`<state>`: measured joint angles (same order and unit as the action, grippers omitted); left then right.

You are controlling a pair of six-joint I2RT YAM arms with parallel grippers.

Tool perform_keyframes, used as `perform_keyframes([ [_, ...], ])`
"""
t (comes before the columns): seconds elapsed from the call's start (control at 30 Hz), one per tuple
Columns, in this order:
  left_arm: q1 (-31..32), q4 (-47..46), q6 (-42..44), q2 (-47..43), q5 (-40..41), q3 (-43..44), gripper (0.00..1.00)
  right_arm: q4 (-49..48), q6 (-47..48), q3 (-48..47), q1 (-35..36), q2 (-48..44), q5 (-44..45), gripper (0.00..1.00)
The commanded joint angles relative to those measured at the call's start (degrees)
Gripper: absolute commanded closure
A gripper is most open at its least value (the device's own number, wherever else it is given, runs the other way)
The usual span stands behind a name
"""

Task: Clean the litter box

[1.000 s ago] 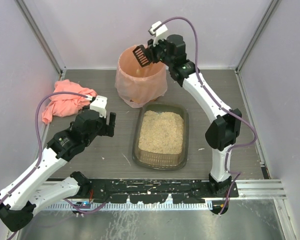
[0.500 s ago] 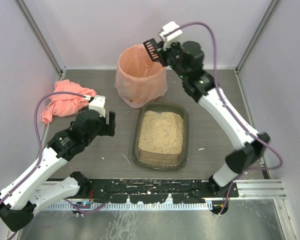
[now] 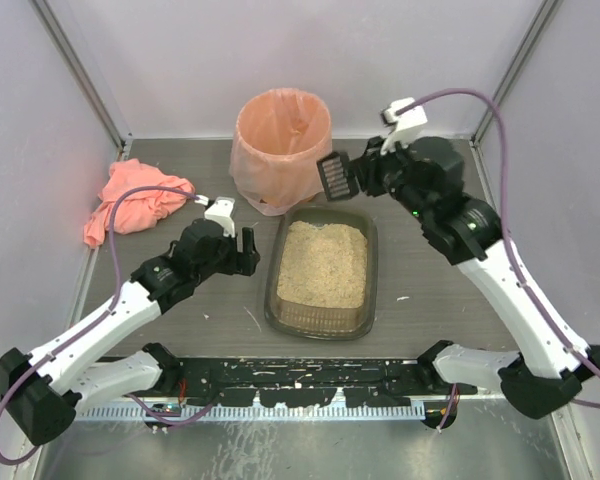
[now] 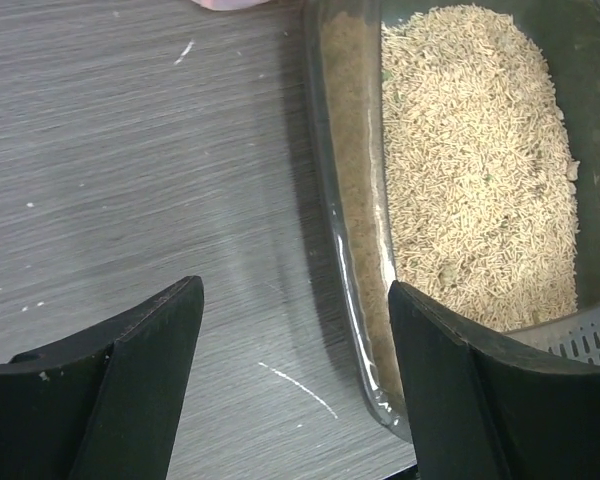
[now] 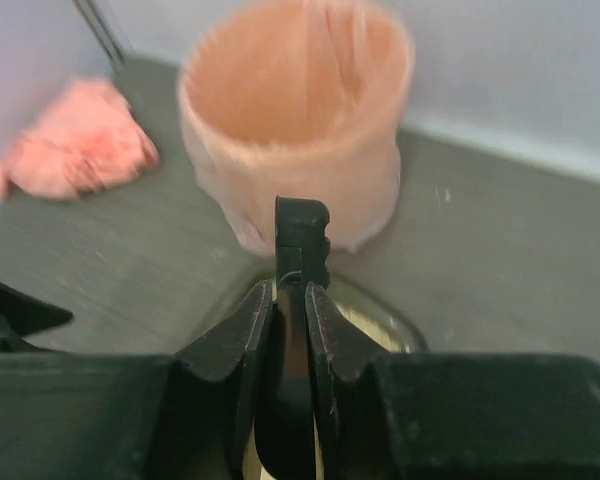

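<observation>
Black slotted scoop point(image 3: 336, 176) clamped in closed right gripper point(image 3: 365, 172); litter box point(image 3: 318, 320) below it. Left gripper point(image 4: 295, 330) spread wide, empty, well above table point(image 4: 130, 150); box rim just beside its right finger.

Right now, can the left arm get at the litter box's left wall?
Probably yes. The left arm sits right beside the litter box, jaws open with one on either side of that wall in the wrist view. Nothing appears to block it.

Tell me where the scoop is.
Top view: the scoop is held by the right tool, just right of the lined bin, near the far edge of the litter box.
</observation>
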<state>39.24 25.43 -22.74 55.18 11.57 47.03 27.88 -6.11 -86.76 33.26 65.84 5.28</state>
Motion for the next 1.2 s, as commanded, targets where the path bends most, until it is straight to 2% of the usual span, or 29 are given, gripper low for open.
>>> perform_keyframes([
  [0.0, -0.32, -8.97, -1.68, 0.76, -3.59, -0.20, 0.24, 12.44, -3.35, 1.07, 5.31, 4.34, 11.85, 1.00],
  [0.2, -0.39, -8.12, -1.62, -3.08, -0.75, -2.60, 0.24, 18.84, -3.87, 1.26, 14.44, 10.51, 29.88, 0.99],
  [0.33, -0.34, -8.03, -1.69, -3.69, -0.90, -3.89, 0.24, 16.38, -3.62, 3.49, 15.29, 14.53, 31.87, 0.99],
  [0.47, -0.35, -7.39, -1.54, -2.87, -1.05, -3.51, 0.24, 13.23, -0.59, 3.17, 16.71, 20.45, 39.91, 0.99],
  [0.7, -0.38, -6.70, -1.62, -4.93, -0.30, -4.83, 0.24, 8.03, 5.42, 3.89, 16.84, 27.68, 43.36, 0.99],
  [0.9, -0.37, -8.88, -3.27, -3.49, -3.83, -5.98, 0.26, 2.64, 9.12, 5.64, 16.85, 30.89, 46.13, 0.99],
  [1.17, -0.37, -9.40, -3.32, -2.44, -5.30, -6.11, 0.27, 1.25, 5.41, 7.72, 16.85, 33.04, 38.45, 0.99],
])
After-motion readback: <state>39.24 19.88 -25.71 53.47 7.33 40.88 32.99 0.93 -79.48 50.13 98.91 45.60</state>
